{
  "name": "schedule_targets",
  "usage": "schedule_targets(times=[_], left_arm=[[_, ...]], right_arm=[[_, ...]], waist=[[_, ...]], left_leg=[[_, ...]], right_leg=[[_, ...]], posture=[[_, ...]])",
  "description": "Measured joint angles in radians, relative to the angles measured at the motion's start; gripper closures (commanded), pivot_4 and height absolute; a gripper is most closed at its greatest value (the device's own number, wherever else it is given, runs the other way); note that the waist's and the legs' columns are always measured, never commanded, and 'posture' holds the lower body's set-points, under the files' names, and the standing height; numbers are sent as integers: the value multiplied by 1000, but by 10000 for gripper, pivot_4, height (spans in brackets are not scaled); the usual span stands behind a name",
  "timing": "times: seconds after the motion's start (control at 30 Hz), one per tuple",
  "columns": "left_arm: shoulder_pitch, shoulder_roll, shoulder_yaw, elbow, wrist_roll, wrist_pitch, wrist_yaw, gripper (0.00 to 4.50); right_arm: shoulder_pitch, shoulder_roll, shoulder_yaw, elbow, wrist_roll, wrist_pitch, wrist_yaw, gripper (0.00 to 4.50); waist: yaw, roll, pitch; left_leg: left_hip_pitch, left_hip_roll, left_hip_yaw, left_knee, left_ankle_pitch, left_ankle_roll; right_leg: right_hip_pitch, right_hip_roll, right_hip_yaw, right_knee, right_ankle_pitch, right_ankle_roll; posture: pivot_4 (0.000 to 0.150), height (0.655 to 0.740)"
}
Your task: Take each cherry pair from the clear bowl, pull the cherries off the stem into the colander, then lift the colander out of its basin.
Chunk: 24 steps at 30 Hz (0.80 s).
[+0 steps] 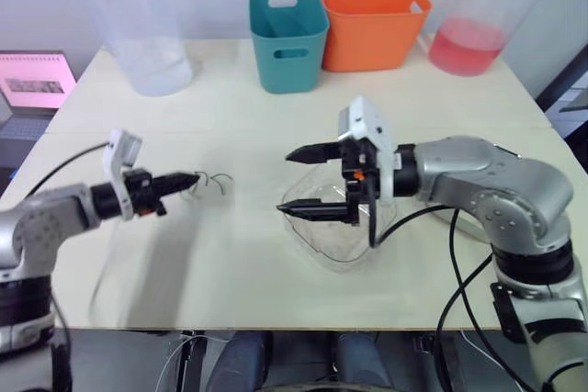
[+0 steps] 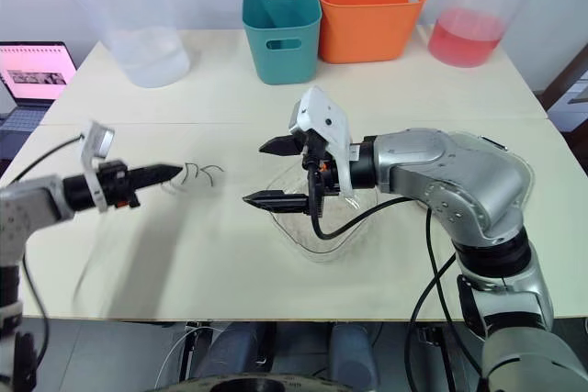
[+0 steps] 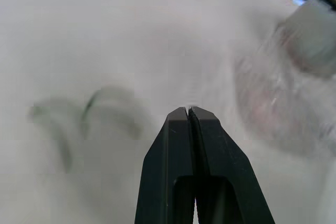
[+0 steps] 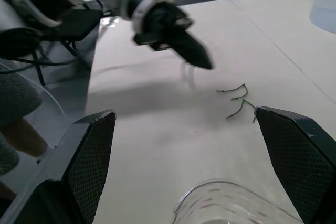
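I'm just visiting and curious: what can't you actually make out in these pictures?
1. Clear bowl contents: head views; the right gripper and its fingers overlap it, so cherries cannot be told.
2. Stems: left wrist view, blurred past the shut left gripper.
3. Clear container: head views, mostly behind the right arm; colander or not, unclear.
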Motion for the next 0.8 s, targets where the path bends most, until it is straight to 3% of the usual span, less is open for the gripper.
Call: schedule_targets(times=[0.07, 0.13, 0.2, 0.37, 0.4, 0.6, 0.8], left_arm=[[17, -2, 0, -4, 0, -4, 14, 45000], [16, -7, 3, -3, 0, -12, 27, 38934], [15, -10, 3, 7, 2, -20, 34, 30821], [26, -9, 4, 22, 9, -48, 35, 3883], [24, -9, 4, 23, 8, -49, 34, 550], [-48, 41, -1, 51, 24, -96, 4, 550], [-218, 95, -42, -8, 45, -201, -75, 550]], right_arm=[[3, 0, 21, 19, -27, -25, 10, 280], [3, 0, 26, 32, -44, -43, 19, 0], [3, -1, 26, 41, -56, -55, 26, 0], [13, -18, 22, 55, -69, -61, 40, 0], [16, -22, 19, 55, -69, -61, 40, 0], [69, -49, -43, 72, -85, -74, 29, 0], [195, -66, -292, 133, -111, -164, -56, 0]], waist=[[5, 0, 0], [5, 0, 0], [1, 0, 0], [-12, 0, 0], [-13, 0, 0], [-8, 0, 0], [1, 0, 0]], left_leg=[[0, 0, 0, 0, 0, 0], [0, 0, 1, 0, 0, 0], [0, 0, 1, -1, 0, 0], [0, 1, 0, -2, 0, 0], [0, 1, 0, -2, 0, 0], [0, 1, 1, -2, 0, 0], [0, 0, 2, -2, 0, -1]], right_leg=[[0, 0, 0, 0, 0, 0], [0, 0, 0, 0, 0, 0], [-1, 0, 0, 0, 0, 0], [-2, 1, 0, 0, 0, 0], [-2, 1, 0, 0, 0, 0], [-1, 0, 0, 0, 0, 0], [0, 0, 1, -2, 0, 0]], posture=[[1500, 7400], [1500, 7400], [1500, 7400], [1500, 7400], [1500, 7400], [1500, 7400], [1500, 7400]])
